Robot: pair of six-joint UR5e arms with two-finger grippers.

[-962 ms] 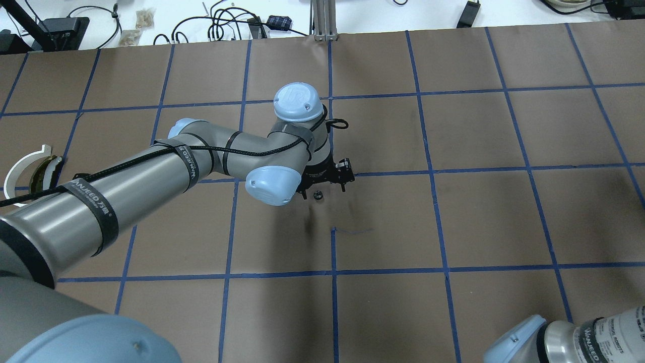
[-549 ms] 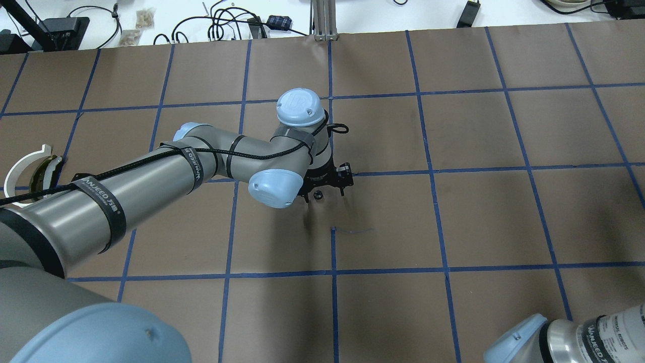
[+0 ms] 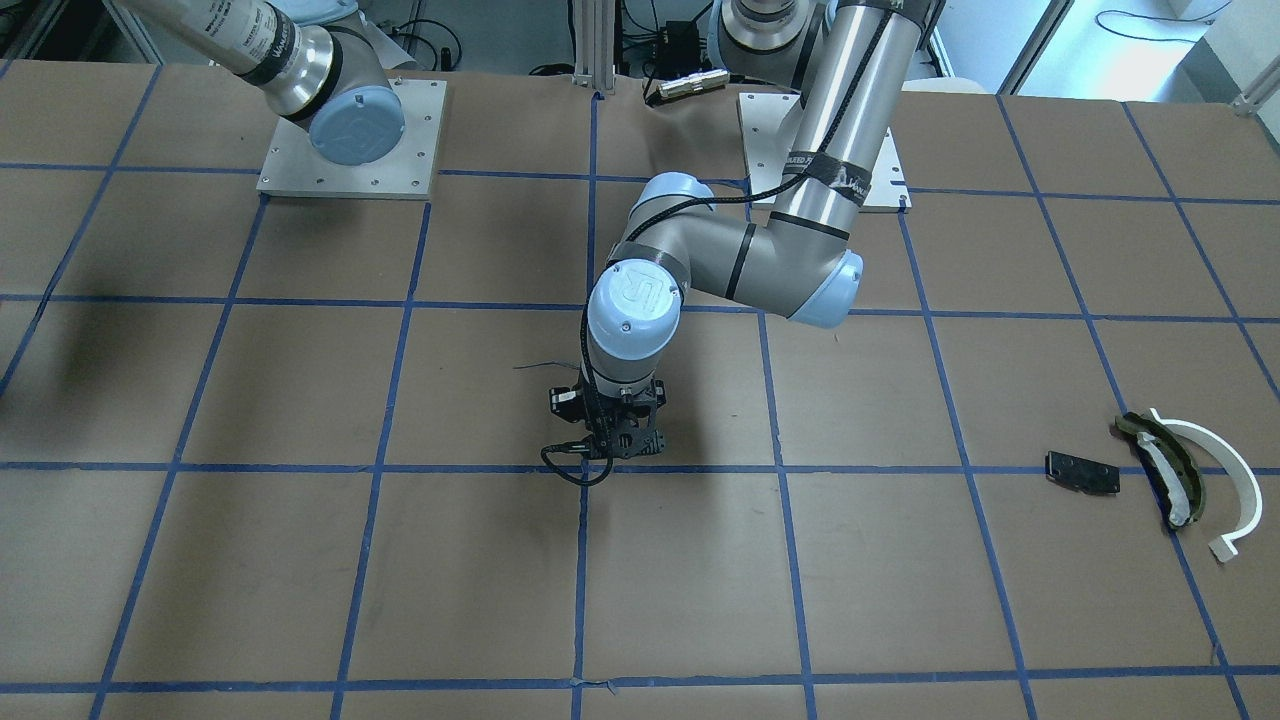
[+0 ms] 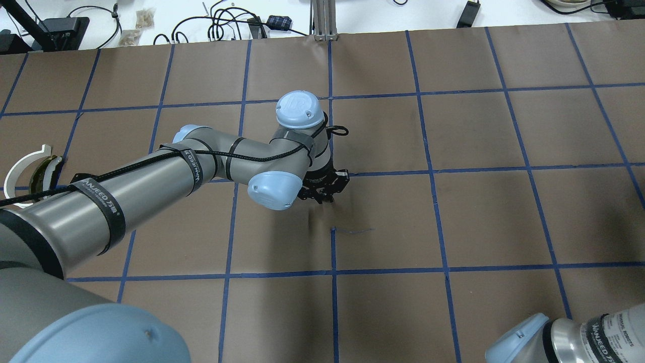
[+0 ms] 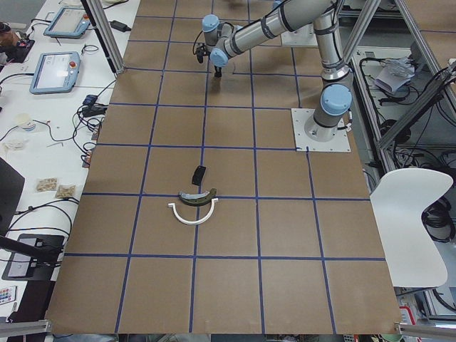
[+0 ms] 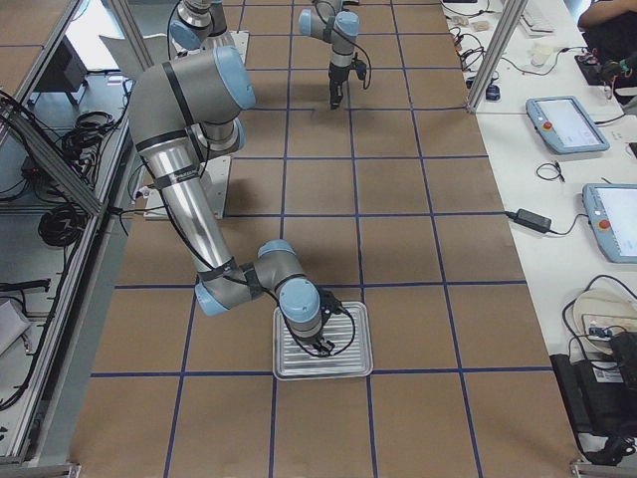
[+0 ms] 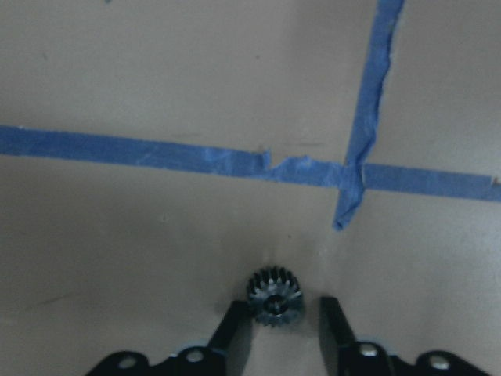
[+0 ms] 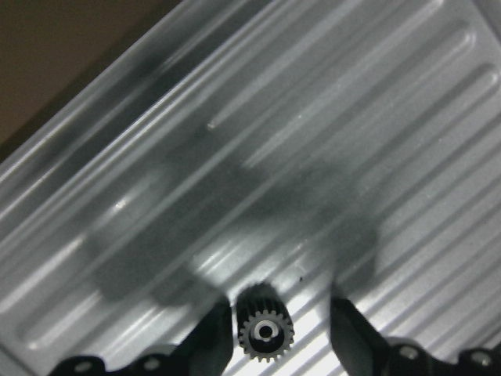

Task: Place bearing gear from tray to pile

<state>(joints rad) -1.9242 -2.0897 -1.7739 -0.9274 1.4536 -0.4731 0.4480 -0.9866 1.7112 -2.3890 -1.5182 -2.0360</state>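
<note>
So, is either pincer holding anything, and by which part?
Nothing yet: the left pincer straddles the table gear, the right pincer the tray gear, a gap beside each.

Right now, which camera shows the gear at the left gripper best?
The left wrist-mounted view: the gear lies on the table, teeth clear, between the fingers of the left gripper. In the overhead and front-facing views that gripper hides it; in both side views it is too small to see.

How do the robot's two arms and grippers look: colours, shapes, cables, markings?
The left arm and right arm are silver-grey tubes with light blue joint caps and black bands bearing white lettering. A black braided cable runs along the left arm. The left gripper and right gripper are black, each with two fingers.
</note>
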